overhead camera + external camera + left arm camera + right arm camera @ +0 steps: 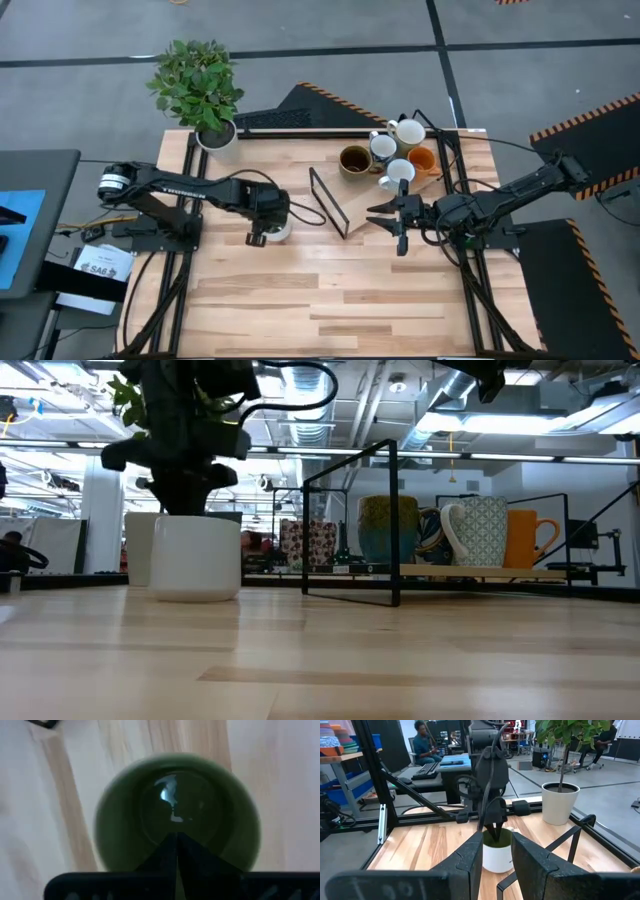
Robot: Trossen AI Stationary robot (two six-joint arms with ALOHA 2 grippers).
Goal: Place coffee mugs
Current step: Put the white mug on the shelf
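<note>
Left end effector (268, 232) is sitting directly over the pale mug (277, 231) on the surface (330, 290), fingers together and dipping inside its green rim, not pinching the wall. Right end effector (398, 213) is waiting partly open, rack (330, 200) between them, other mugs (395, 152) just behind it. Lift straight, keep upright, clear the rack.

I saw a pale wood table (330, 290) with lighter and darker planks. The mug (497, 852) under my black left tool (262, 236) was white outside and dark green inside (175, 810). On the far tray stood a brown mug (354, 160), an orange mug (526, 538), a white mug with a fine blue pattern (482, 532), and an olive-speckled one (388, 528). The plant (196, 80) was green in a white pot (560, 802).
</note>
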